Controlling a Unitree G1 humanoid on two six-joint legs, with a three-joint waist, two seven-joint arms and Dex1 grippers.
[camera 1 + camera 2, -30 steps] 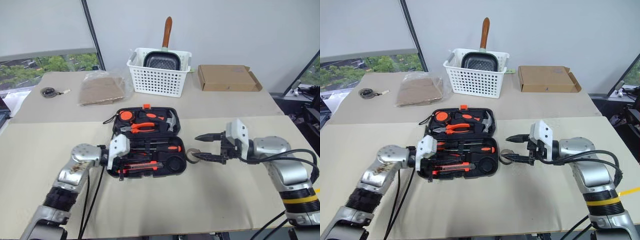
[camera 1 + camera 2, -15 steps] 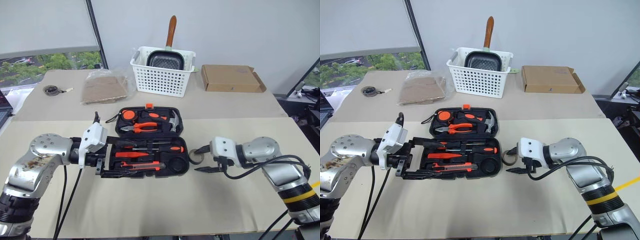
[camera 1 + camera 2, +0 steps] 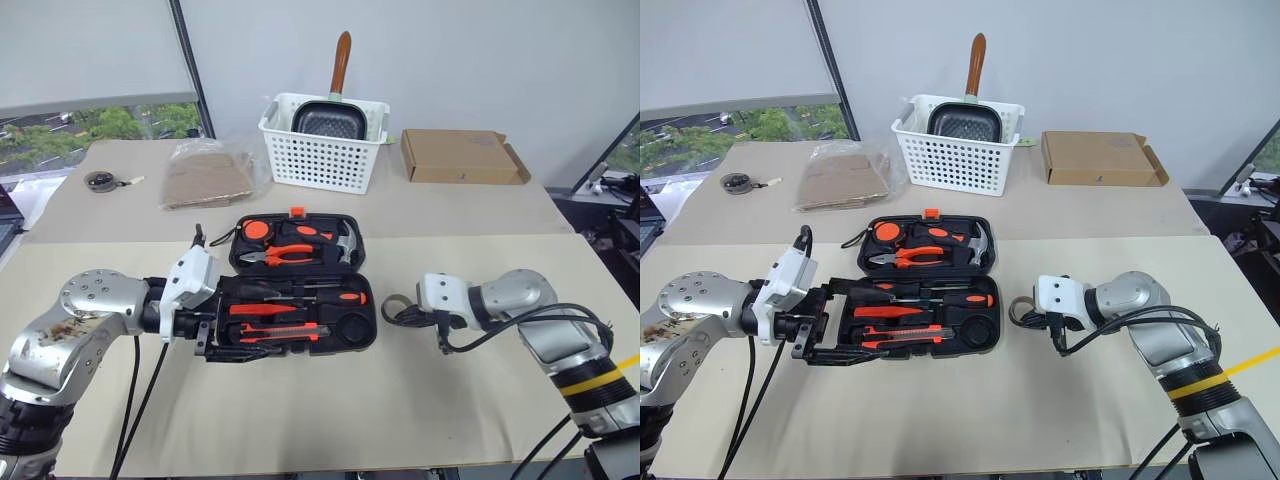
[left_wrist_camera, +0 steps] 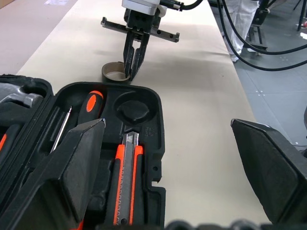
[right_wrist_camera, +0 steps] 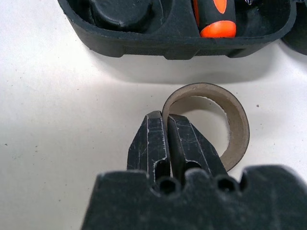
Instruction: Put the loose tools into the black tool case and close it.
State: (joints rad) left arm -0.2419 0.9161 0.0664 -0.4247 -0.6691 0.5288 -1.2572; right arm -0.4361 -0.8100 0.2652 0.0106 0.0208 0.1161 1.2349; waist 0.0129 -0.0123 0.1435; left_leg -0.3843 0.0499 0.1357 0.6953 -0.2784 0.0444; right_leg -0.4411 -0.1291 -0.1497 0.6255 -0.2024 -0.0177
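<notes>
The black tool case (image 3: 362,262) lies open mid-table. Its near half holds two orange-and-black screwdrivers (image 3: 305,297) and the utility knife (image 4: 128,177), beside an empty round recess (image 4: 134,108). Pliers and a hammer sit in the far half. The small brown tape roll (image 5: 237,124) lies on the table just right of the case. My right gripper (image 5: 166,115) is shut on the roll's wall. My left gripper (image 4: 168,122) stands wide open at the case's left end, with nothing between its fingers.
At the back stand a white basket (image 3: 322,150) holding a pan, a cardboard box (image 3: 460,155) to its right and a plastic bag of brown sheets (image 3: 205,178) to its left. A round tape measure (image 3: 98,180) lies far left.
My right gripper dipped and closed on the tape roll's wall. My left gripper opened wide and drew back from inside the case to its left end.
</notes>
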